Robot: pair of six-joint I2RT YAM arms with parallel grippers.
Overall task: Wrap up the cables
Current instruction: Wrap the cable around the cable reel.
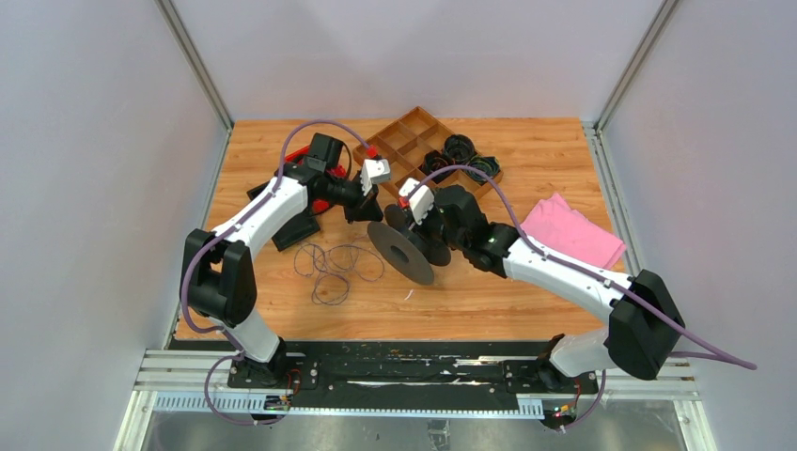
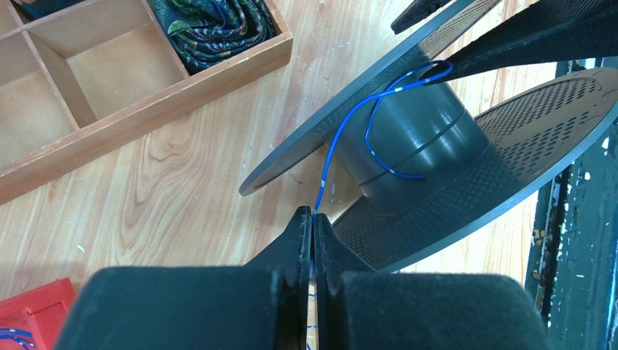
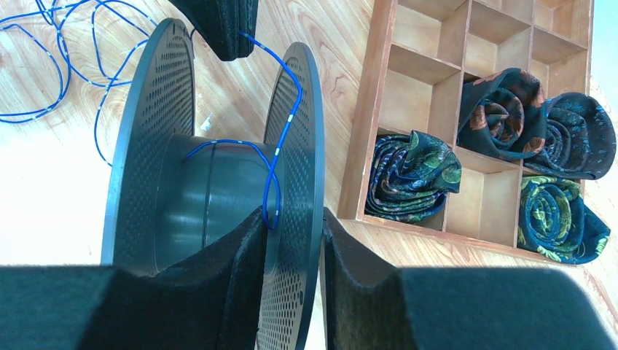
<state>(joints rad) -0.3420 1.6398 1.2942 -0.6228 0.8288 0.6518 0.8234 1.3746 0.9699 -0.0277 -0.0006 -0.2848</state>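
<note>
Blue cable (image 2: pixel 326 175), pinched in the left claw (image 2: pixel 313 217), shows in the top view too. Right claw (image 3: pixel 293 219) clamps the spool (image 3: pixel 197 197) flange at the rim.

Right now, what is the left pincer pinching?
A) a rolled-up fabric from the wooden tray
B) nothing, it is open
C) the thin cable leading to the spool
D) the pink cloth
C: in the left wrist view the left pincer is shut on the cable, which runs from its tips up to the core of the spool.
</note>
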